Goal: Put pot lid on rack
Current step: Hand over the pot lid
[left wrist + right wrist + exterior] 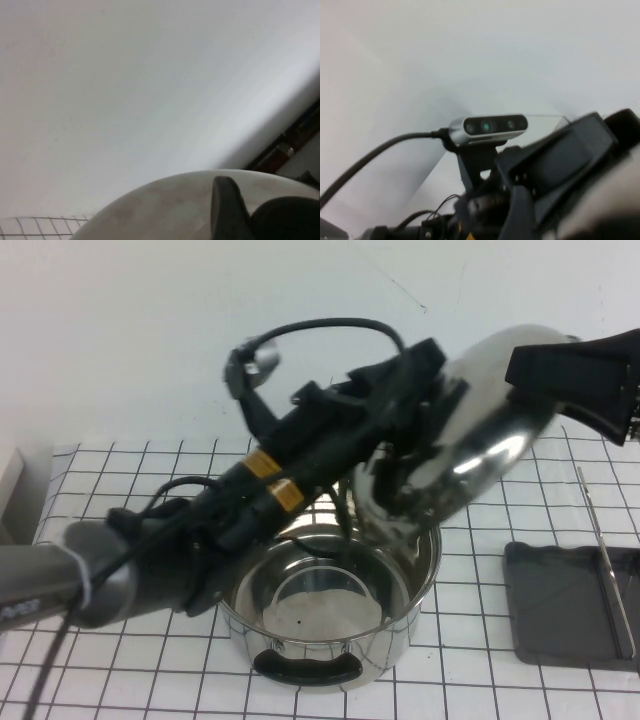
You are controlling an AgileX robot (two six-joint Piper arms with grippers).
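- Pot lid point(470, 455) up in the air, tilted on edge, centre-right of high view, above the pot's point(330, 625) far rim.
- L gripper point(425, 400) at the lid's upper-left side; I read it as clamped on the lid, knob hidden behind it.
- R gripper point(600, 380) at upper right, overlapping the lid's top edge; fingers – I can't tell.
- Rack point(572, 605) sits lower right on the grid cloth point(120, 470), apart from pot, wire frame point(605, 560) over it.

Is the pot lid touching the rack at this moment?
Apart. In the high view the pot lid is held up, tilted, over the pot between left gripper and right gripper; the rack lies apart on the table.
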